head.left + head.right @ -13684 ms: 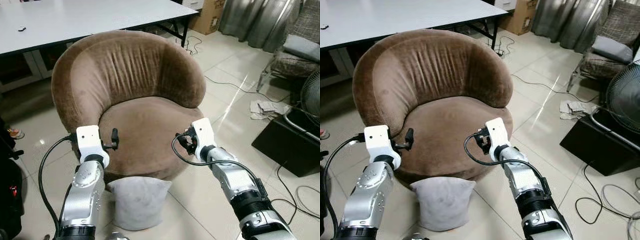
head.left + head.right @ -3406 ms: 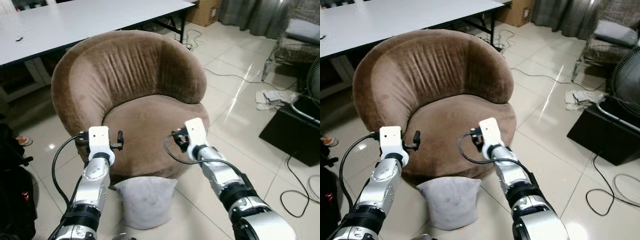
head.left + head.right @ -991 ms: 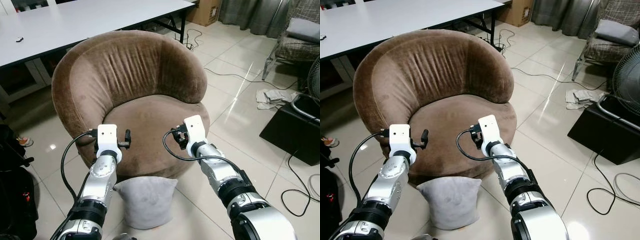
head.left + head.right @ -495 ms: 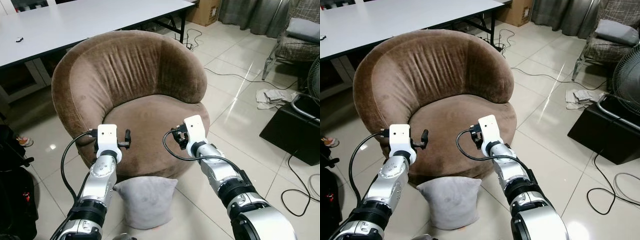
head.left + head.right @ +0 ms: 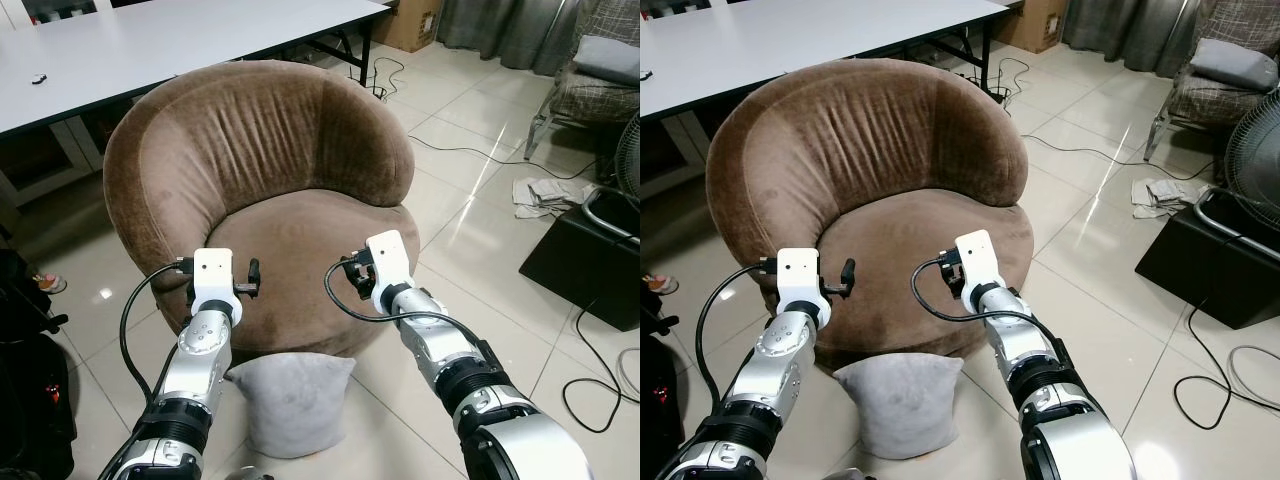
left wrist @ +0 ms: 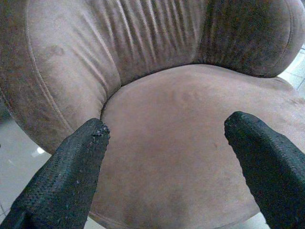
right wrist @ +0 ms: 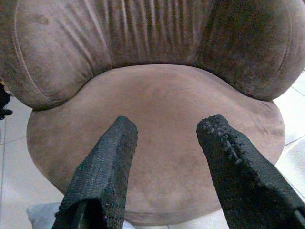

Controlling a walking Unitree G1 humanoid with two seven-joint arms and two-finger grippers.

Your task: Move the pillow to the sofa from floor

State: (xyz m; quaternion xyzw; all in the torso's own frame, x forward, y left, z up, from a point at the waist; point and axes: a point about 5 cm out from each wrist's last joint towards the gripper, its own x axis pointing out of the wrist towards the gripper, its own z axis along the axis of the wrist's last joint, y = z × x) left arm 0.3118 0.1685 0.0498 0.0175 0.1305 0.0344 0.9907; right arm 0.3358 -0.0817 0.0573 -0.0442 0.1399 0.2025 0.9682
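**Hovering over the sofa seat, pillow on the floor**

Hanging above the front edge of the round brown sofa [image 5: 270, 170], both arms are raised side by side. The left end effector [image 6: 167, 131] has its fingers spread wide apart and holds nothing. The right end effector [image 7: 164, 129] also has its fingers apart and empty, aimed at the sofa's seat cushion. The grey pillow [image 5: 292, 400] lies on the tiled floor [image 5: 470, 210], just in front of the sofa's base, below and between the two arms.
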